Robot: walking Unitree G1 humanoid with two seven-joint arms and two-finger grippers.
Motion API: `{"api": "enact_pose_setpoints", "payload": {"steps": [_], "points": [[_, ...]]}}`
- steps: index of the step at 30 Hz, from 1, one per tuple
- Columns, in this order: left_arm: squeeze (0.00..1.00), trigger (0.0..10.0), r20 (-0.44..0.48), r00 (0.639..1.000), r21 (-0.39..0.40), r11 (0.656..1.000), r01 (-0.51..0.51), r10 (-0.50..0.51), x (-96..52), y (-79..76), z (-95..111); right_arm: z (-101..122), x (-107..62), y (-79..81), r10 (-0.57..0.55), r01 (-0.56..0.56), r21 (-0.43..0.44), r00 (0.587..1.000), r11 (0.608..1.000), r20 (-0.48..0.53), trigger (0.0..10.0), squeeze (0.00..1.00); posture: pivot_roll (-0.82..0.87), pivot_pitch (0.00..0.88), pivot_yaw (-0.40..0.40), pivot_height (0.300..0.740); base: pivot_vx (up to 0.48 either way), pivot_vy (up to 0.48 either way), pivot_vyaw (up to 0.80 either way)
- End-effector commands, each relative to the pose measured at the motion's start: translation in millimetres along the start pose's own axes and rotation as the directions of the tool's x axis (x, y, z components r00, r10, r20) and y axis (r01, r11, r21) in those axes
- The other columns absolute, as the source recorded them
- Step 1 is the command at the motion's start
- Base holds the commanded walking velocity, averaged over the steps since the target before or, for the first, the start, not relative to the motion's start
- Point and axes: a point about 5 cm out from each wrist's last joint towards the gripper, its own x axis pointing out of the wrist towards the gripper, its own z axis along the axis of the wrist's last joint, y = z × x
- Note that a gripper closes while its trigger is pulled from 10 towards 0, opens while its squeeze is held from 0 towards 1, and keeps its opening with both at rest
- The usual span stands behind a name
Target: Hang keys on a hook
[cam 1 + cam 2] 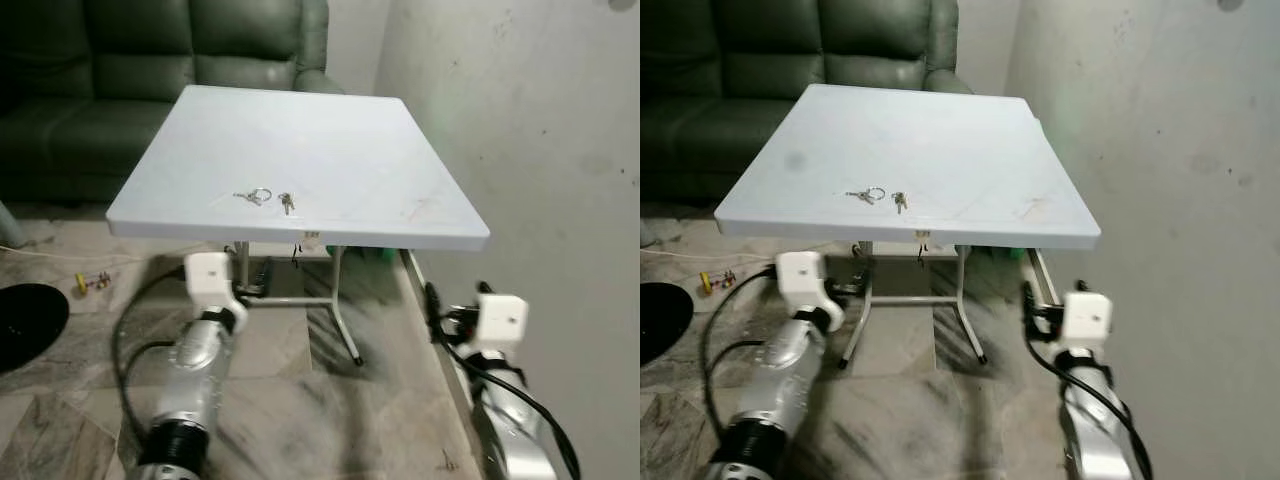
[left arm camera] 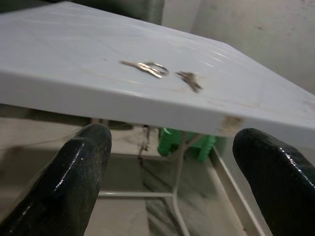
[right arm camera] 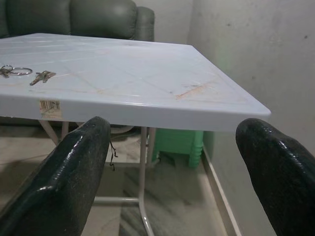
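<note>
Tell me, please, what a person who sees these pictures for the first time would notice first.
The eye goes first to the white table, which stands between a dark green sofa and a grey wall. Near its front edge lie the keys beside a key ring. In front of that edge both grippers, the left gripper and the right gripper, are open and point towards the table, touching nothing.

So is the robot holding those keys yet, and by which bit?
No, nothing is held. Both the left hand and right hand are open and in front of the table edge; the keys lie on top.
</note>
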Motion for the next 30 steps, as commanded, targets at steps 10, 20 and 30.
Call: {"api": "enact_pose_setpoints", "payload": {"steps": [10, 20, 30], "points": [[0.00, 10.0, 0.002, 0.999, -0.009, 0.999, 0.033, -0.033, 3.4, -12.4, 1.6, 2.7, -0.3, -10.2, -0.029, 0.029, -0.010, 1.000, 1.000, 0.000, 10.0, 0.00, 0.05, 0.000, -0.066, 0.740, 0.000, 0.373, 0.00], [0.00, 10.0, 0.002, 0.999, -0.011, 0.999, 0.035, -0.035, 4.2, -13.6, 2.2, 3.6, 0.6, -9.3, -0.026, 0.026, -0.006, 1.000, 1.000, 0.002, 10.0, 0.00, 0.05, 0.000, -0.067, 0.740, 0.000, 0.373, 0.00], [0.00, 10.0, 0.001, 0.999, -0.017, 0.999, 0.036, -0.036, 5.0, -14.9, 2.0, 3.8, 1.5, -8.3, -0.022, 0.022, -0.008, 1.000, 1.000, 0.004, 10.0, 0.00, 0.05, 0.000, -0.066, 0.740, 0.000, 0.374, 0.00]]}}
